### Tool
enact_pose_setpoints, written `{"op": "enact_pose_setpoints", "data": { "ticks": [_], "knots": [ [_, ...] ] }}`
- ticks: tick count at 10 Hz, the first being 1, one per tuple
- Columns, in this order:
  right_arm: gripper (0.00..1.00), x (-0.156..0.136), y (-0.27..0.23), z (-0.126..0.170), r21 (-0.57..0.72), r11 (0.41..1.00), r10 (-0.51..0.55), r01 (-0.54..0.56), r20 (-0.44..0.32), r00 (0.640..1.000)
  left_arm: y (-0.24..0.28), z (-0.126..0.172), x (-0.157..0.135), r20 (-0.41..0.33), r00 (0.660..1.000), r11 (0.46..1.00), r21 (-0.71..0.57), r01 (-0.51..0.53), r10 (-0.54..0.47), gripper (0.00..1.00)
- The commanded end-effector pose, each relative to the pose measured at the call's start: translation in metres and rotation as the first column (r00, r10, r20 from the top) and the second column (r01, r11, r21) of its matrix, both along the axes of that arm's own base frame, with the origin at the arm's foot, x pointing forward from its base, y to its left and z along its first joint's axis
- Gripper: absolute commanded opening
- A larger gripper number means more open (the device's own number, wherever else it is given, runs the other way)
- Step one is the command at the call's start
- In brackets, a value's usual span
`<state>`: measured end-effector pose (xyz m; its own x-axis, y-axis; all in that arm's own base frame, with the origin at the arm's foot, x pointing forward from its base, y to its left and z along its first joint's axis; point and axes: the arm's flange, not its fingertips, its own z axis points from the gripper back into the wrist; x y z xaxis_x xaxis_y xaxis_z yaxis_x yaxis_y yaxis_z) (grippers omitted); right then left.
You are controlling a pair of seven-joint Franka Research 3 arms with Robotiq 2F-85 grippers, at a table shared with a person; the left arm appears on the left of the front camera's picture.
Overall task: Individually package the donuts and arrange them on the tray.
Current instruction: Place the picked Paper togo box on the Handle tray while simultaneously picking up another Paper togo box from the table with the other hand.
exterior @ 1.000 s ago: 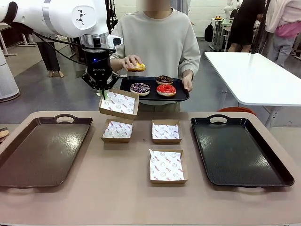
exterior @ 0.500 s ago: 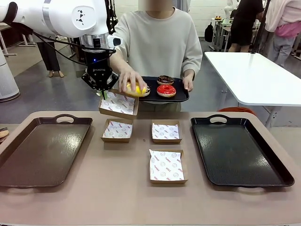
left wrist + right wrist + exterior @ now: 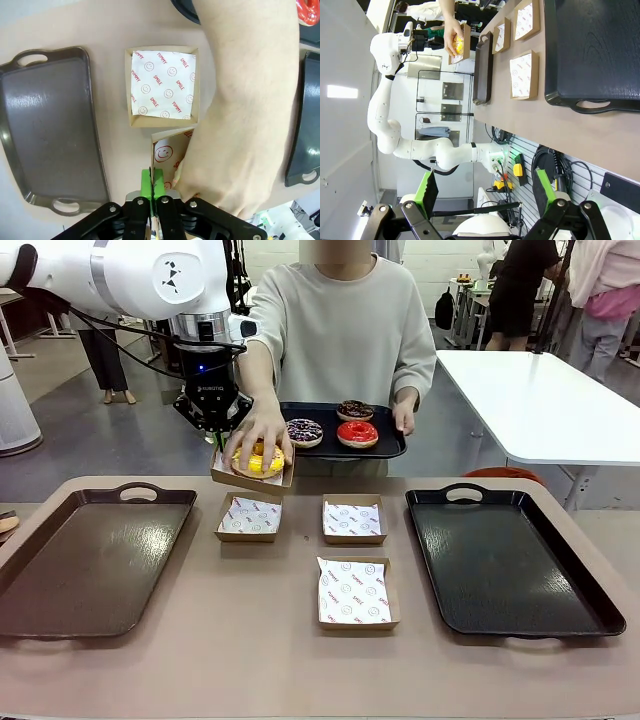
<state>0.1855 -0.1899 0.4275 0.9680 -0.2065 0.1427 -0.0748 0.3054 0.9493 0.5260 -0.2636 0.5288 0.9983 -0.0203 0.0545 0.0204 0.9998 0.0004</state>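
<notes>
White rounded left arm (image 3: 150, 275), black cables (image 3: 237, 275) — black jaws, green pads (image 3: 145, 182), blue light (image 3: 200, 367).

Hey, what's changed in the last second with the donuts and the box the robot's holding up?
The person's hand carried the yellow-iced ring donut from above the small black tray down into the paper-lined cardboard box. The left tool stays shut on that box's edge. The things on the tan table stayed put.

Table (image 3: 250, 665): two trays (image 3: 90, 560), apparently three boxes (image 3: 353, 520)
</notes>
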Motion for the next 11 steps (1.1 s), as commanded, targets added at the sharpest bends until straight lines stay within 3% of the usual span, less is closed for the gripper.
{"op": "enact_pose_setpoints", "data": {
  "ticks": [1, 8, 11],
  "knots": [
    [1.00, 0.001, 0.000, 0.001, 0.015, 1.000, -0.003, 0.002, 0.025, 1.000, 0.004, 0.000, -0.006, 0.003, 1.000, 1.000, 0.001, -0.004, 0.004, 0.00],
    [1.00, 0.000, 0.000, 0.000, 0.000, 1.000, 0.000, 0.000, 0.000, 1.000, 0.000, 0.000, 0.000, 0.000, 1.000, 1.000, 0.000, 0.000, 0.000, 0.01],
    [1.00, 0.028, 0.045, 0.044, -0.247, 0.963, 0.091, -0.111, -0.093, 0.992, 0.030, 0.016, -0.013, -0.027, 1.000, 0.999, -0.049, 0.007, -0.008, 0.01]
  ]
}}
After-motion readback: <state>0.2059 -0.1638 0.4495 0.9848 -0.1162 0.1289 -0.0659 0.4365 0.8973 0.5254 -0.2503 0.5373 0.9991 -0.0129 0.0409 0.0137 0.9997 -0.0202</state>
